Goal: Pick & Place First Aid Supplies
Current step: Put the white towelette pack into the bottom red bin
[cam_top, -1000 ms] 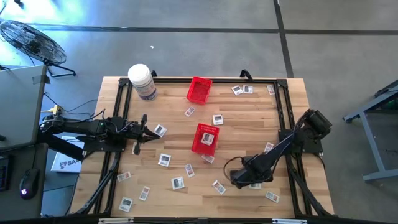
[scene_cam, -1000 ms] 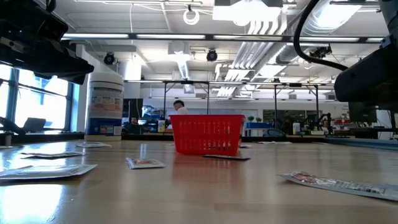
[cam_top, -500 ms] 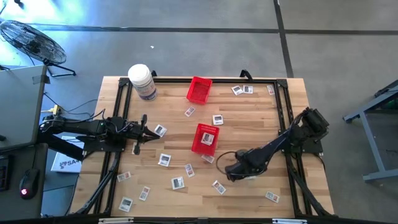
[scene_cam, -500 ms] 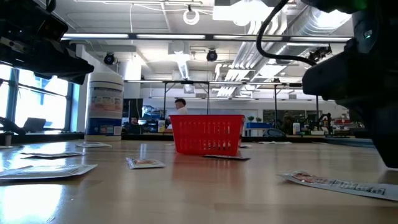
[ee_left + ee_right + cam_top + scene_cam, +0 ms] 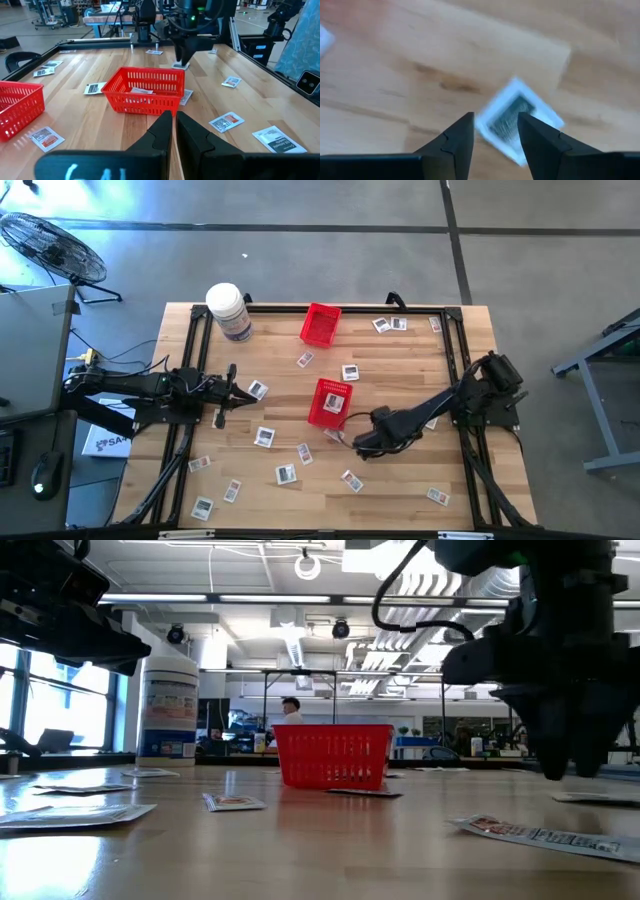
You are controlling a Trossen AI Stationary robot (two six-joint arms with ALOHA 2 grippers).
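First aid packets (image 5: 264, 437) lie scattered flat across the wooden table (image 5: 400, 375), most toward the 6 and 7 o'clock edge, a few at the far corner near 1 o'clock, and others around the two red baskets. One basket (image 5: 329, 402) sits at the table's centre with a packet inside it; the second (image 5: 320, 325) stands at 12 o'clock, beside the white jar (image 5: 229, 311) at 11 o'clock.

The right gripper (image 5: 356, 443) hangs low over the boards just to the 5 o'clock side of the centre basket, its two fingers (image 5: 455, 142) spread apart and straddling the near edge of a single packet (image 5: 520, 117) that lies flat on the wood beneath (whether the fingertips touch the packet cannot be told). From table height the same gripper (image 5: 570, 772) hovers just above the surface, well to the side of the basket (image 5: 333, 755).

The left gripper (image 5: 220, 418) waits at 9 o'clock, its jaws shut and holding nothing, pointed toward the centre basket (image 5: 145, 90).
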